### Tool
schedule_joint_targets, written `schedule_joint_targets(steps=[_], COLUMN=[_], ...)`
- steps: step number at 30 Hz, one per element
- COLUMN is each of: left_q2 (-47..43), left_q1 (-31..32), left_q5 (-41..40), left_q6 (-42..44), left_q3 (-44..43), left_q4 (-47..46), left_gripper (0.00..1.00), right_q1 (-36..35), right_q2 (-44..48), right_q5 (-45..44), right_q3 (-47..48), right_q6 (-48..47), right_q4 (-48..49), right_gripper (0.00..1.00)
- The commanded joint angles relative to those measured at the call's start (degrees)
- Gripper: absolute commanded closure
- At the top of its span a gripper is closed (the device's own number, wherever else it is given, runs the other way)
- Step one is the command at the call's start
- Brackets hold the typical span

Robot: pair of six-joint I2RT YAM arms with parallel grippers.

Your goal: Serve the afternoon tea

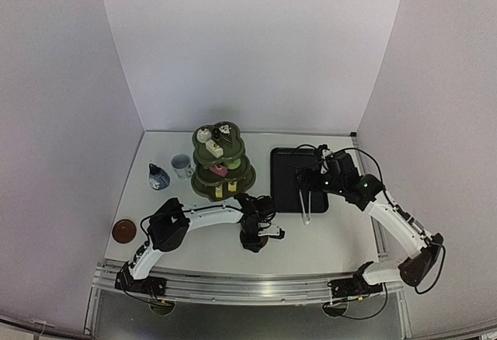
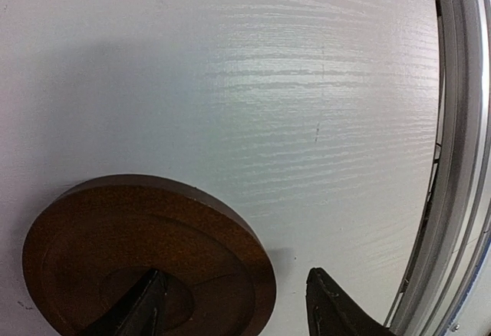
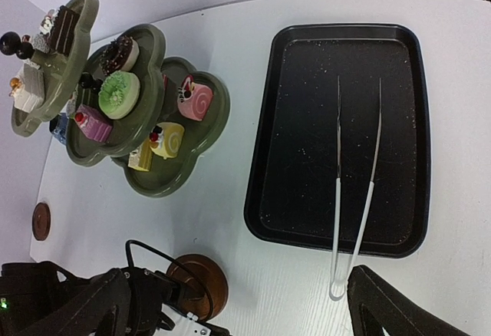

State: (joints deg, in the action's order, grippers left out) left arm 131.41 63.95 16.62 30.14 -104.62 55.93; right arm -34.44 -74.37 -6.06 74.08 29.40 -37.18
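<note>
One brown coaster (image 1: 124, 231) sits at the surface's (image 1: 326, 235) near-left corner, with the blue teapot (image 1: 158, 177) and white cup (image 1: 182, 166) toward the far edge, just left of the green three-tier stand (image 1: 223, 171) loaded with small cakes (image 3: 120, 94). The left gripper (image 2: 234, 275) is released above the second coaster (image 2: 115, 252) near the middle of the near edge, one finger over it, the other past its rim. Right side: black tray (image 3: 291, 121) holding the tongs (image 3: 357, 198), whose bend hangs over its near rim; the right gripper (image 3: 239, 275) is spread wide, holding nothing.
</note>
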Motion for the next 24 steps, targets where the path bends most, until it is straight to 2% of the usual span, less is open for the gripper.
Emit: schedule_joint_targets(steps=[1,5,9,11,13,16,19,22,24], left_q2=[-1.4,-5.1,-8.2,-11.6,-15.7,-23.4,-29.0,-34.6,-37.4], left_q1=[0.4,0.1,-1.4,-3.4,-6.7,-13.8,-20.5,-27.3,-34.8], left_q5=[1.9,1.9,1.8,1.9,2.9,4.5,1.5,-1.2,-3.4], left_q6=[1.7,2.7,2.0,1.2,1.3,5.2,7.5,5.0,3.0], left_q3=[-1.4,-5.0,-9.5,-9.2,-5.2,6.0,15.1,21.9,26.2], left_q4=[-0.5,3.7,10.0,13.4,16.2,21.7,28.4,30.5,30.1], left_gripper=[0.34,0.28,0.27,0.26,0.25,0.2,0.14,0.12,0.12], right_q1=[-0.3,-0.3,-0.3,-0.3,-0.3,-0.3,-0.3,-0.2,-0.2], right_q2=[0.0,-0.4,-0.5,-0.3,0.0,0.3,-0.1,-0.7,-1.6], right_q5=[-0.2,0.1,0.3,0.2,0.1,-0.5,-1.2,-3.1,-3.8], right_q3=[0.7,1.3,1.8,1.9,1.7,1.1,0.3,-0.2,-0.3], right_q6=[-0.6,-0.3,-0.2,-0.3,-0.1,0.1,-0.1,0.3,0.6], right_q4=[0.3,0.3,0.3,0.2,0.2,0.2,-0.2,-0.8,-1.0], right_gripper=[0.04,0.04,0.04,0.04,0.04,0.04,0.03,0.02,0.02])
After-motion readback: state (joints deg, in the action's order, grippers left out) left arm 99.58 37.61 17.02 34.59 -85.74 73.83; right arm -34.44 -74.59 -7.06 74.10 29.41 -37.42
